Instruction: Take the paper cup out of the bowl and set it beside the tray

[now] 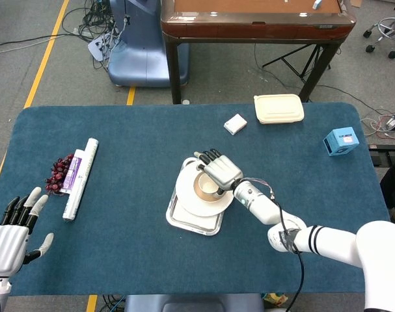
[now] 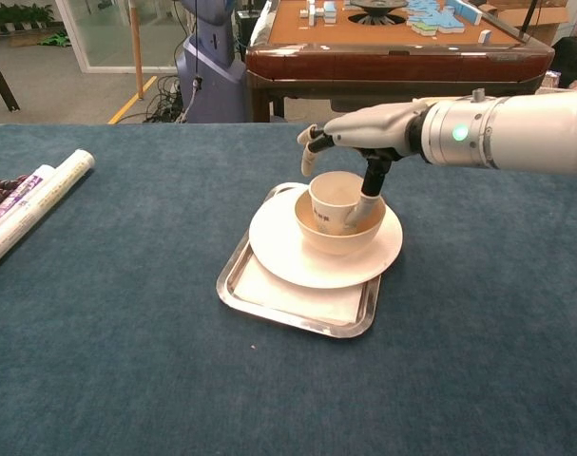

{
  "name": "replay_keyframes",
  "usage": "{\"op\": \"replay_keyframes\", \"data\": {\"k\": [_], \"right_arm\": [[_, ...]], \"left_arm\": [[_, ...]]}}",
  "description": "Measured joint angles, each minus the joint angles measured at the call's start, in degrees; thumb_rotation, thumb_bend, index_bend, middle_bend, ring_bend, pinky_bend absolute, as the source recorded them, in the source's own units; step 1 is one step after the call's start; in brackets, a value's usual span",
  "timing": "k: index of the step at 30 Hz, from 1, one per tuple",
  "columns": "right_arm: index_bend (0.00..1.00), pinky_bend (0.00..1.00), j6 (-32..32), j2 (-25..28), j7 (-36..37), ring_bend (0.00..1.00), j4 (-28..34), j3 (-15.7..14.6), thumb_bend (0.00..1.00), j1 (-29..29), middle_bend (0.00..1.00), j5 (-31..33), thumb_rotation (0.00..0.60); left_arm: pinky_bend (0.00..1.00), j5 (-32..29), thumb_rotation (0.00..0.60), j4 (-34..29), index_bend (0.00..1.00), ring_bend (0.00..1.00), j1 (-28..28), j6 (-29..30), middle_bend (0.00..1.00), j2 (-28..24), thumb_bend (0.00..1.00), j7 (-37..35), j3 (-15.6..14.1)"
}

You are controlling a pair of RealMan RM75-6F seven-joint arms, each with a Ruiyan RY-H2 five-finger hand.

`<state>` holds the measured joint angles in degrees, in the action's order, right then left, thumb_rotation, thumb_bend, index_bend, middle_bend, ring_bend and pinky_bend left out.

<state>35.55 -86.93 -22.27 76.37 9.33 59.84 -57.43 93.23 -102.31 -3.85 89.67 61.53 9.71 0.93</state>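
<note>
One paper cup [image 2: 337,201] upright in bowl [image 2: 339,234], on plate over tray [image 2: 293,306], mid-desk. Right hand [image 2: 364,128] above, thumb dipped inside bowl beside cup, nothing gripped. Left hand [image 1: 12,239] spread wide, near-left.

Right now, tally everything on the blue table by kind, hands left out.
Paper cup: 1
Bowl: 1
Plate: 1
Tray: 1
Rolled paper tube: 2
Dark red bunch beside the tubes: 1
Lidded cream container: 1
Small white box: 1
Blue box: 1
Total: 10
</note>
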Motion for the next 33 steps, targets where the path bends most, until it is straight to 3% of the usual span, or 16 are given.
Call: {"op": "replay_keyframes", "data": {"k": [5,10,24,33], "right_arm": [[0.38,0.00,0.9,-0.1,-0.5,0.00,0.2,-0.6,0.02,0.2,0.06,0.4,0.600],[0.41,0.00,2.1,0.4,-0.8,0.00,1.0,-0.9,0.04,0.2,0.07,0.7,0.600],[0.41,0.00,3.6,2.3,-2.4,0.00,3.2,-0.6,0.04,1.3,0.07,2.2,0.600],[0.41,0.00,5.9,7.3,-4.2,0.00,9.4,-0.1,0.04,1.4,0.07,3.9,0.600]], "left_arm": [[0.00,0.3,0.600,0.1,0.00,0.00,0.1,0.2,0.00,0.0,0.33,-0.2,-0.1],[0.00,0.4,0.600,0.2,0.00,0.00,0.1,0.1,0.00,0.1,0.33,-0.1,-0.1],[0.00,0.0,0.600,0.4,0.00,0.00,0.0,-0.1,0.00,0.2,0.33,0.0,0.1],[0.00,-0.6,0.600,0.8,0.00,0.00,-0.4,-1.2,0.00,0.8,0.33,1.1,0.1]]}}
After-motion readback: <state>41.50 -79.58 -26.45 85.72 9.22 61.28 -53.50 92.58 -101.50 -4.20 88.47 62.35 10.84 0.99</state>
